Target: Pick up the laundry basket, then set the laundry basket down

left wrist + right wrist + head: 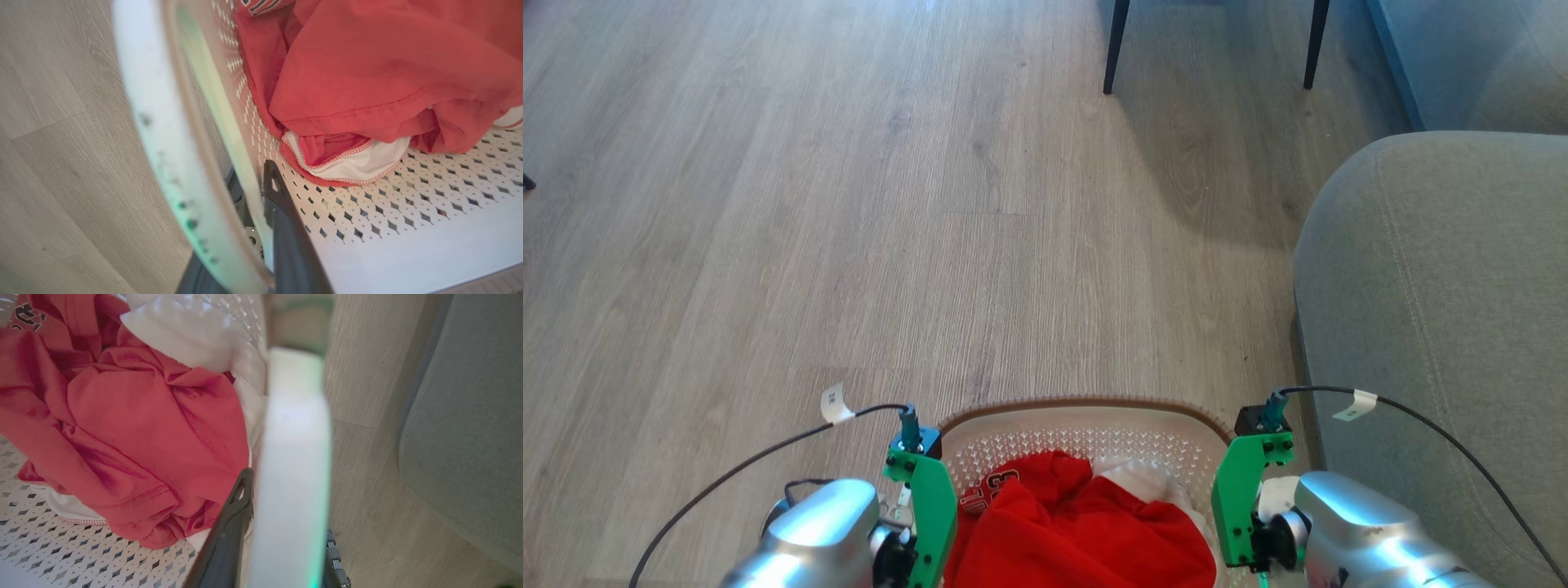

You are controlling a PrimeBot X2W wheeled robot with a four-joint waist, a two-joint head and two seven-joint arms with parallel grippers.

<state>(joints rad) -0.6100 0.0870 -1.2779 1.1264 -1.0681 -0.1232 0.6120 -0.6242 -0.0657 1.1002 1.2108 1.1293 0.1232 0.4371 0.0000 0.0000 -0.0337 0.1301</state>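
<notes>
The left gripper (251, 175) and right gripper (286, 506) each pinch a side of the laundry basket (1086, 406), so they should move together and level.

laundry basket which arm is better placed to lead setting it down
Left, probably. Both grippers straddle the laundry basket side walls, but the left gripper has bare floor beside it, while the right gripper is close to the grey sofa.

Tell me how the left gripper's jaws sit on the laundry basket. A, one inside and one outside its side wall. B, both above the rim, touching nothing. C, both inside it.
A: in the left wrist view the left gripper straddles the laundry basket, with one dark jaw inside over the perforated floor and the other outside the white wall.
</notes>
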